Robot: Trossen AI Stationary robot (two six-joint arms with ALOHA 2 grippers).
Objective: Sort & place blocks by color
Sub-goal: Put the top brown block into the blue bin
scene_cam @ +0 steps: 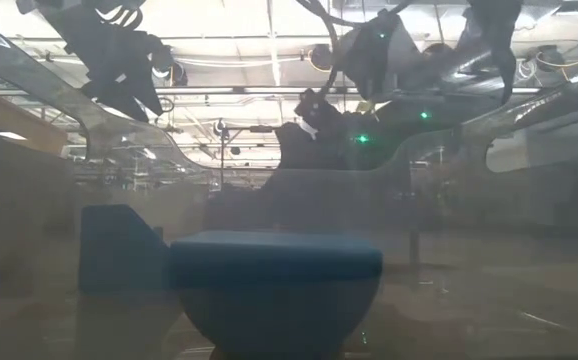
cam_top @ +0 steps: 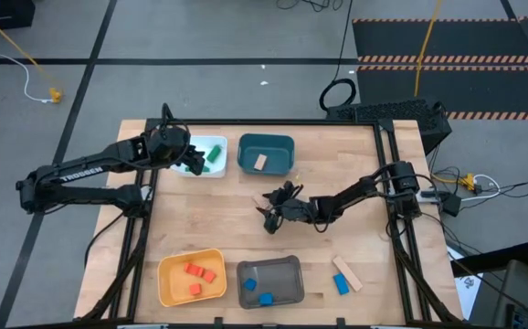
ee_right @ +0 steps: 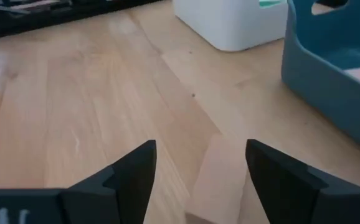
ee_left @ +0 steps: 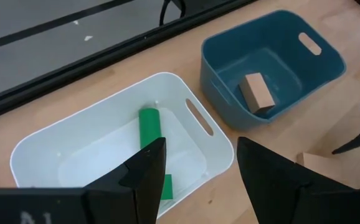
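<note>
Right gripper point(cam_top: 269, 212) stands mid-table, just on the near side of the teal bin point(cam_top: 266, 153), jaws spread and holding nothing; a tan block point(ee_right: 220, 177) lies flat on the wood between its fingers, not yet gripped. Left gripper point(cam_top: 194, 161) hangs over the white bin point(cam_top: 202, 157) beside the teal bin, jaws partly apart and empty.

Done so far, judging by how things lie: well nearer than the teal bin, the yellow bin point(cam_top: 191, 278) holds three red blocks point(cam_top: 198, 272) and the grey bin point(cam_top: 269, 281) two blue blocks point(cam_top: 257, 292). The white bin holds green blocks point(ee_left: 150, 128); the teal bin holds one tan block point(ee_left: 257, 93).

Left: the tan block at the right gripper, plus a blue block point(cam_top: 340, 284) and a tan bar point(cam_top: 346, 273) lying touching on the table beside the grey bin, far from the teal bin.
</note>
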